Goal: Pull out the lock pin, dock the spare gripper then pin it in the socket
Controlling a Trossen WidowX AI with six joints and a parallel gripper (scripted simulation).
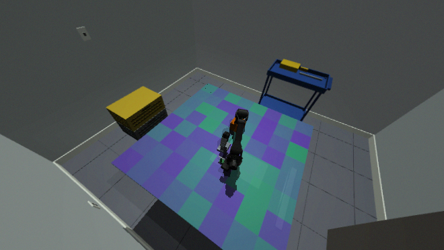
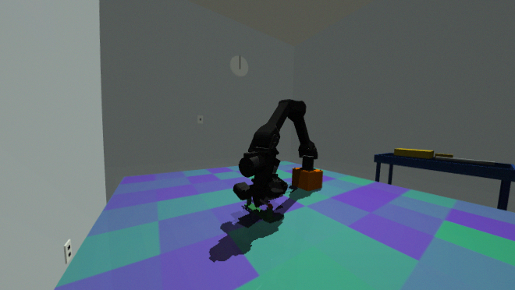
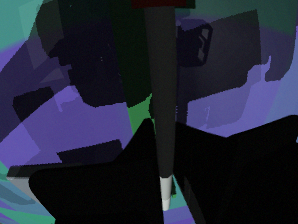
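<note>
The lock pin (image 3: 161, 75) has a red head (image 3: 164, 3) (image 2: 269, 205), a dark shaft and a white tip (image 3: 166, 192). My gripper (image 3: 153, 123) (image 2: 257, 203) is shut on the pin's shaft, low over the table. The green mount (image 3: 125, 60) (image 1: 222, 161) (image 2: 253, 207) lies beneath, mostly hidden by the pin and fingers. Whether the pin still passes through its socket cannot be told. The spare gripper, black and grey (image 1: 223, 146), lies beside the arm; a pale edge at the left of the wrist view may be part of it.
The arm's base stands by an orange block (image 2: 310, 179) (image 1: 233, 125) on the patchwork table top (image 1: 198, 171) (image 2: 195, 238). Beyond the table are a blue cart (image 1: 286, 78) (image 2: 410, 161) and a yellow-topped stack (image 1: 134, 102). The arm's shadow darkens the mount area.
</note>
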